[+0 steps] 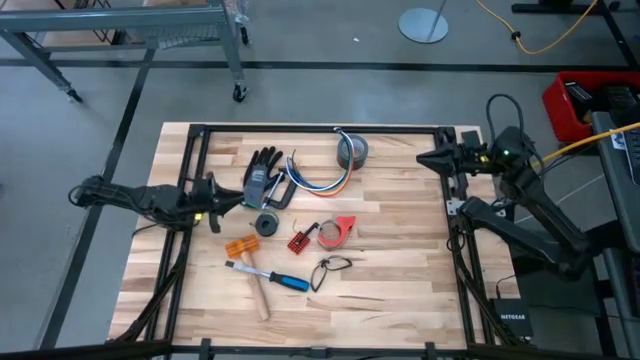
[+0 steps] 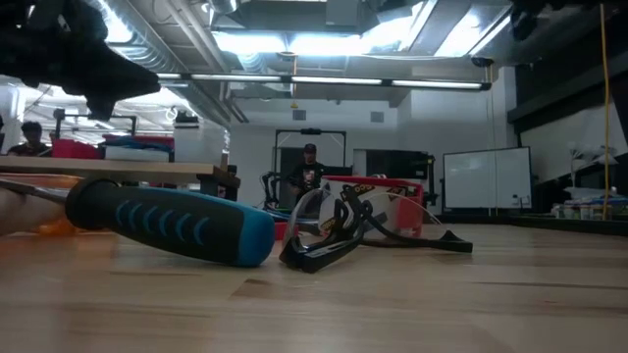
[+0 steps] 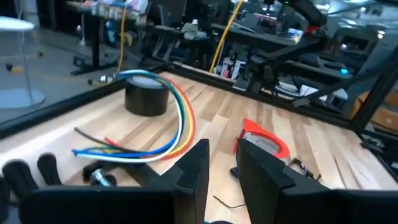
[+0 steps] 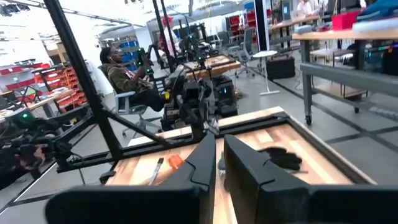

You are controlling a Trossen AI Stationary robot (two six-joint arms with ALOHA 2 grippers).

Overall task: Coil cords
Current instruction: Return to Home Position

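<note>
The cords [image 1: 318, 180] are a loose bundle of blue, yellow, white and orange wires. They lie in a curve on the table between a black glove [image 1: 262, 172] and a dark tape roll [image 1: 352, 152], and they also show in the left wrist view [image 3: 180, 124]. My left gripper [image 1: 238, 196] hovers at the table's left side, next to the glove and short of the cords. Its fingers [image 3: 200, 163] are a little apart and empty. My right gripper [image 1: 420, 158] waits at the table's far right edge, shut and empty [image 4: 219, 152].
Nearer the front lie a small black roll [image 1: 267, 223], a red tape dispenser [image 1: 338, 230], a small red piece [image 1: 298, 240], an orange piece [image 1: 241, 246], a blue-handled screwdriver [image 1: 285, 280], a wooden mallet [image 1: 256, 292] and a pair of safety glasses [image 1: 332, 266]. A black frame [image 1: 320, 129] borders the table. People sit in the room behind.
</note>
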